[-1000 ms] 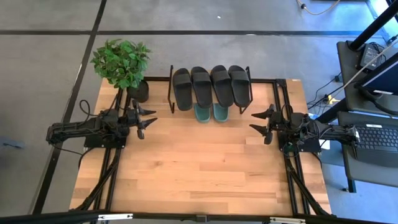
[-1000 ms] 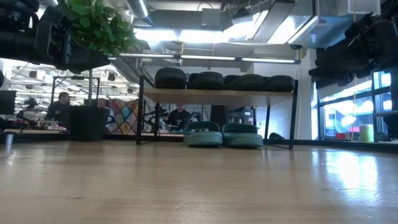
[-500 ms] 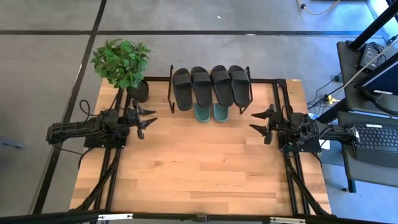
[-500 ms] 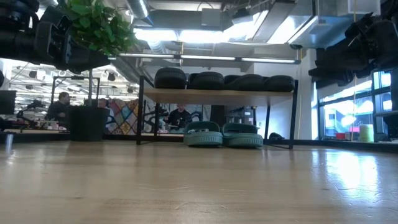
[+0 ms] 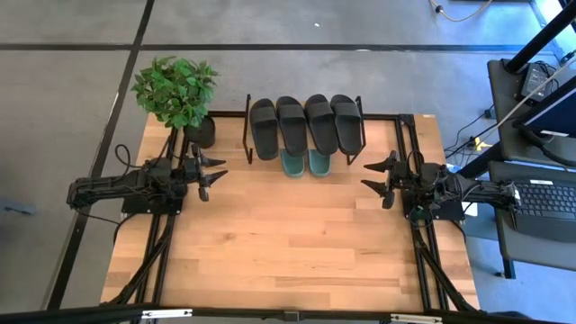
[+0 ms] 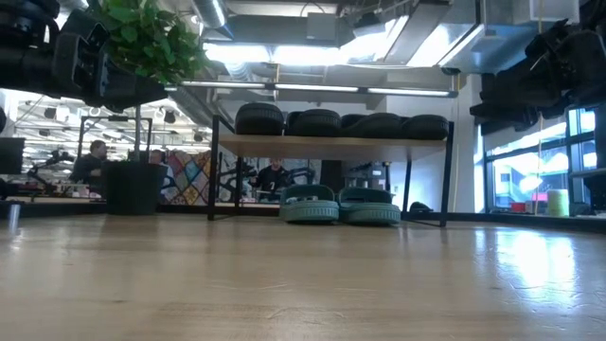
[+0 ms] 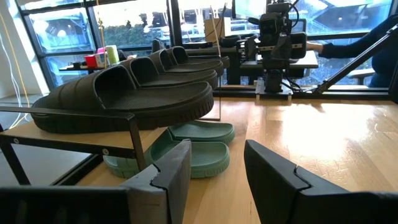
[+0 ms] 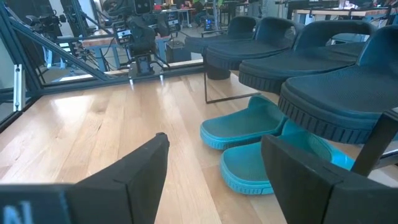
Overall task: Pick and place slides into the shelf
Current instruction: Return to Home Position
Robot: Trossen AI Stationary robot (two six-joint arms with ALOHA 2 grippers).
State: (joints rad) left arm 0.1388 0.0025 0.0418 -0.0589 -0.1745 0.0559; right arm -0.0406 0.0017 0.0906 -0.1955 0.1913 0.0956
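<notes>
Seen from above, with the pale wooden tabletop (image 5: 288,243) as the clock face, the small low shelf (image 6: 331,145) with a light wooden top board and thin black metal frame stands at 12 o'clock, at the far edge. Four black rubber slides (image 5: 291,124) with wide straps lie side by side on its top board, touching one another. Two muted green rubber slides (image 5: 292,164) sit on the tabletop under that board, side by side, with their ends showing past its near edge.

The left gripper (image 5: 216,168) hangs at 9 o'clock, well apart from the shelf, its two dark fingers (image 7: 177,165) partly open and holding nothing. The right gripper (image 5: 369,175) hangs at 3 o'clock, facing the left one across the bare middle of the table; its fingers (image 8: 146,155) are also partly open and empty.

A leafy green plant in a dark pot (image 5: 175,90) stands at 11 o'clock, just beside the shelf's left end.
</notes>
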